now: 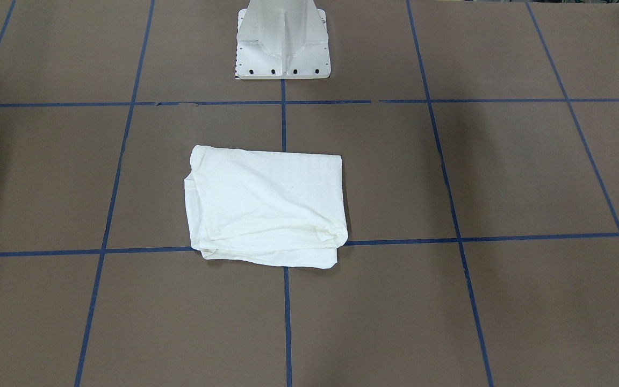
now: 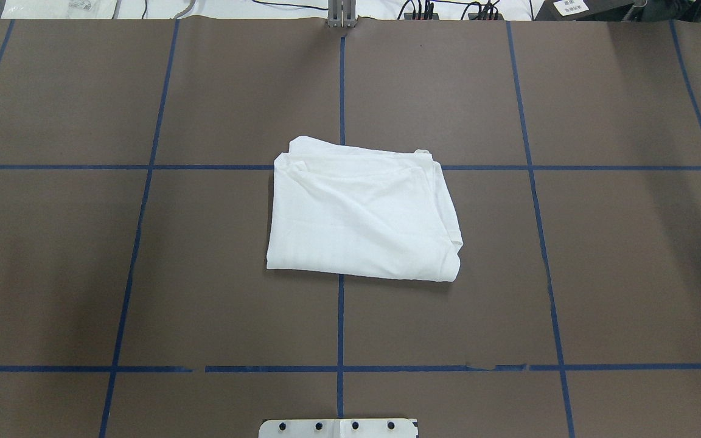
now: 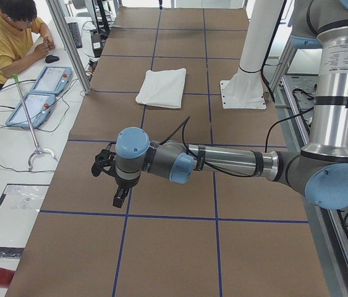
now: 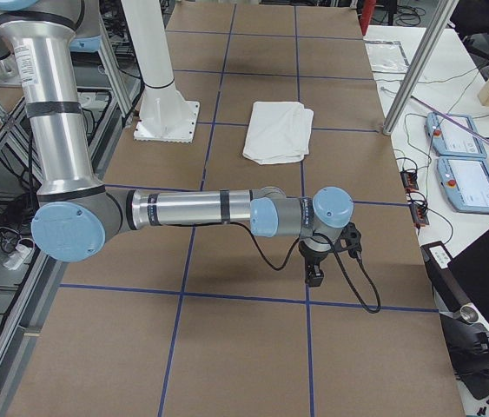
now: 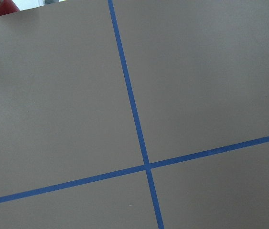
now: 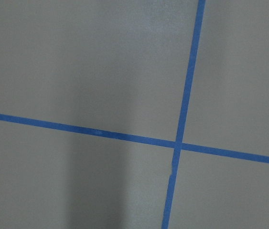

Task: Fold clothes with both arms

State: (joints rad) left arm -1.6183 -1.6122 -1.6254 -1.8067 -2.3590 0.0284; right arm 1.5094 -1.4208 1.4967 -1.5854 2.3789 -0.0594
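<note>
Looks pretty much done: the shirt [image 2: 362,213] sits folded into a tidy rectangle mid-table [image 2: 600,274], nothing obviously left to fold. Both arms are well away from it, out toward the table ends. The left gripper [image 3: 107,168] and right gripper [image 4: 314,274] hang over bare table with no cloth in either, and I can't tell how open they are.

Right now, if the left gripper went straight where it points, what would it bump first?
The left gripper points down, so it would probably meet the bare brown table first, near a blue tape crossing. The white shirt lies far off.
</note>
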